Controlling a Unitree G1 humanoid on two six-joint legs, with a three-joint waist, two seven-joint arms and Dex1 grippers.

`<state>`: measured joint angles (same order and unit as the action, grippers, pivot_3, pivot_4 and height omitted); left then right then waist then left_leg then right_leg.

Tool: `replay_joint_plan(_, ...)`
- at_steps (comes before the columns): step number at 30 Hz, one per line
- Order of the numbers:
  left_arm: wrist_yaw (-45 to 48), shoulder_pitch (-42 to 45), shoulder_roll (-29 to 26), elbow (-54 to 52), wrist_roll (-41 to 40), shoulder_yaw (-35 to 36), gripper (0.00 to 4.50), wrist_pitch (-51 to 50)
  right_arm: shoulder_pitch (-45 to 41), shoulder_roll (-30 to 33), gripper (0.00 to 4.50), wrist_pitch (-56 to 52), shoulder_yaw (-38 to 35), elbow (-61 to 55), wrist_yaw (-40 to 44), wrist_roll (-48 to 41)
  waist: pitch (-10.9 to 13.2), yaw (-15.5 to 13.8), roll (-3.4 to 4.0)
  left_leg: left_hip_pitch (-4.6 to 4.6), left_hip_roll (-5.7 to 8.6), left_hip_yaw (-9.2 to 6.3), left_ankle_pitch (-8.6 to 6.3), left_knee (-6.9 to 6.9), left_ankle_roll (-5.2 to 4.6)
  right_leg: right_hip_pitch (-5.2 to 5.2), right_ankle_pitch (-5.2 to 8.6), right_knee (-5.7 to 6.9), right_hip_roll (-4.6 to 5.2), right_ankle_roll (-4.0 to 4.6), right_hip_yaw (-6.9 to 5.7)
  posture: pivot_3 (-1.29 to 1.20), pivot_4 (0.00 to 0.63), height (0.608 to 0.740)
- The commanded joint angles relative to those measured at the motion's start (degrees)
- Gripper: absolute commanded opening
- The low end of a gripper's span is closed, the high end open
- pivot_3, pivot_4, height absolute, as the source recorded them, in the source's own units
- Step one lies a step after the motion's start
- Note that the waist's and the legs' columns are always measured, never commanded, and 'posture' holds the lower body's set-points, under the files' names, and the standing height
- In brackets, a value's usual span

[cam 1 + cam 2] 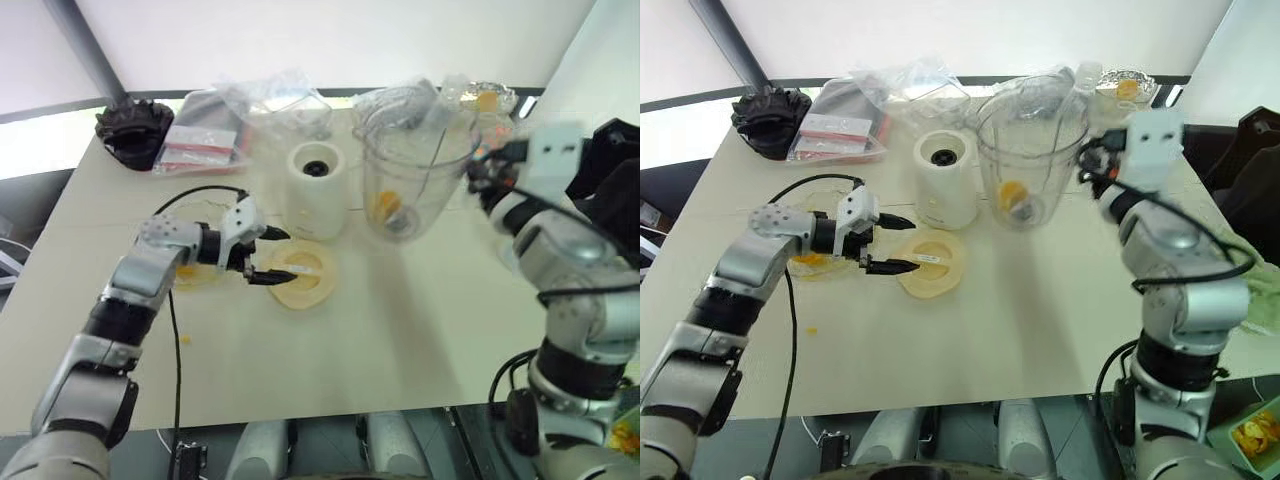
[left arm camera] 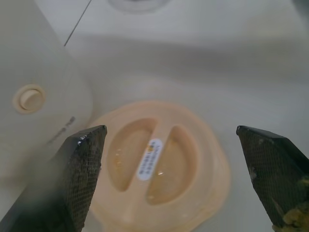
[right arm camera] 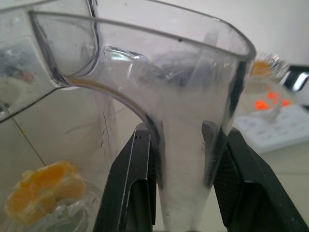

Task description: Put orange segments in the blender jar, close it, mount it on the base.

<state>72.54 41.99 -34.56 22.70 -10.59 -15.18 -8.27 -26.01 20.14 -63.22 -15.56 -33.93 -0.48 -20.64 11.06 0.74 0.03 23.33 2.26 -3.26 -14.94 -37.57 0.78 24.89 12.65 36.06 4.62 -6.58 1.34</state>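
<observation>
My right hand (image 3: 181,179) is clamped on the tall clear plastic blender jar's (image 1: 1025,160) handle; my left hand (image 1: 895,243), fingers apart, should straddle the flat cream-yellow round lid (image 1: 932,263) squarely before closing.

Lab-style test setup: plain white table (image 1: 1040,330), loose cables (image 1: 790,330), power strip (image 3: 280,125), bagged supplies (image 1: 835,135).

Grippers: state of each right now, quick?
Left gripper: open, empty, over the cream lid.
Right gripper: shut on the blender jar handle.
</observation>
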Motion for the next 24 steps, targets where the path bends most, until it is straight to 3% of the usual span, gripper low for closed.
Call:
replay_joint_plan(1, 1.75, 4.6, 2.13, 9.96, 4.57, -1.66, 4.5, 9.65, 3.14, -2.56, 0.97, 4.16, 0.55, -5.09, -1.55, 1.54, 0.0, 0.01, 0.0, 0.03, 0.01, 0.01, 0.0, -0.09, 0.0, 0.0, 0.0, 0.01, 0.01, 0.0, 0.01, 0.0, 0.15, 0.74)
replay_joint_plan(9, 6.05, 11.43, 7.16, 25.89, 9.47, -2.7, 4.5, 20.38, 8.77, -5.55, 0.97, 7.57, 0.72, -6.42, -3.07, 4.25, 0.02, 0.11, -0.03, 0.13, 0.03, -0.02, -0.01, -0.39, -0.02, -0.03, -0.02, 0.07, 0.03, -0.06, -0.02, 0.0, 0.15, 0.74)
replay_joint_plan(11, 6.95, 12.35, 7.94, 28.35, 10.38, -2.68, 4.5, 21.87, 9.54, -5.89, 0.97, 8.22, 0.78, -6.49, -3.08, 4.56, 0.02, 0.23, -0.03, 0.13, 0.03, -0.03, -0.01, -0.39, -0.02, -0.03, -0.02, 0.1, 0.0, -0.05, -0.03, 0.0, 0.15, 0.74)
replay_joint_plan(13, 6.87, 13.14, 8.57, 30.64, 11.64, -2.73, 3.97, 23.69, 10.28, -6.02, 0.97, 9.2, 1.04, -6.2, -2.9, 5.03, 0.02, 0.23, -0.03, 0.12, 0.02, -0.03, -0.01, -0.39, -0.02, -0.03, -0.02, 0.12, 0.0, -0.05, -0.03, 0.0, 0.15, 0.74)
replay_joint_plan(24, 4.92, 16.24, 11.06, 38.46, 15.16, -2.08, 3.97, 27.93, 12.6, -8.88, 0.97, 13.8, 3.58, -4.23, -2.88, 7.28, 0.02, 0.18, -0.03, 0.12, 0.03, -0.04, -0.01, -0.43, -0.02, -0.03, -0.02, 0.15, 0.0, -0.06, -0.03, 0.0, 0.15, 0.74)
